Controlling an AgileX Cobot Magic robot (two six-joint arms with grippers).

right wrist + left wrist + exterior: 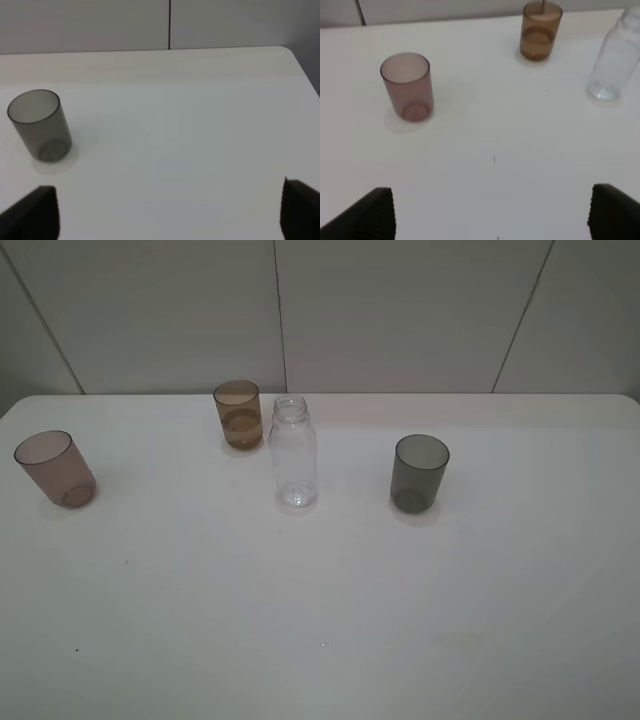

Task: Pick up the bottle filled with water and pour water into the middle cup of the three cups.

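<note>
The clear capless bottle point(293, 453) stands upright mid-table, right of the amber-brown middle cup point(238, 415). The pinkish-mauve cup point(55, 469) stands at the far left and the smoky-grey cup point(419, 473) to the right. In the left wrist view the mauve cup point(407, 86), amber cup point(540, 31) and bottle point(616, 60) lie ahead of my left gripper point(492, 215), which is open and empty. In the right wrist view the grey cup point(40, 125) stands ahead of my open, empty right gripper point(170, 210). Neither gripper shows in the exterior view.
The white table point(320, 620) has a rounded far right corner point(290, 52) and ends at a pale panelled wall point(400, 310) behind the cups.
</note>
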